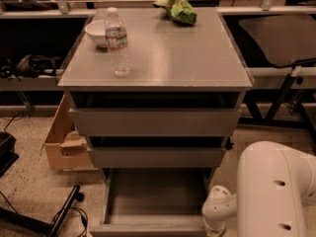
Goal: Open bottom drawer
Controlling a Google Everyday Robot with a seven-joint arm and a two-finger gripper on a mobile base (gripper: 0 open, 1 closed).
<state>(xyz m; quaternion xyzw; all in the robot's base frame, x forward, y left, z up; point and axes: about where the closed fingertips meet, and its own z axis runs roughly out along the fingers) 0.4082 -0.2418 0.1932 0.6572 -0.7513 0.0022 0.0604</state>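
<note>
The bottom drawer [153, 196] of the grey cabinet stands pulled out toward me, and its bare grey tray shows. Its slim front panel [148, 229] lies at the bottom edge of the camera view. My white arm [271, 191] comes in from the lower right. Its wrist [217, 212] sits at the drawer's front right corner and runs down to the bottom of the picture. My gripper is just inside the bottom edge of the view. The two wider drawers above, the upper one [155, 122] and the middle one [155, 157], stand slightly ajar.
On the cabinet top [197, 58] stand a water bottle [118, 42], a white bowl [98, 32] and a green bag [177, 9]. A cardboard box [66, 139] sits on the floor at the left, with cables [64, 216] in front of it. A dark table frame [284, 90] stands at the right.
</note>
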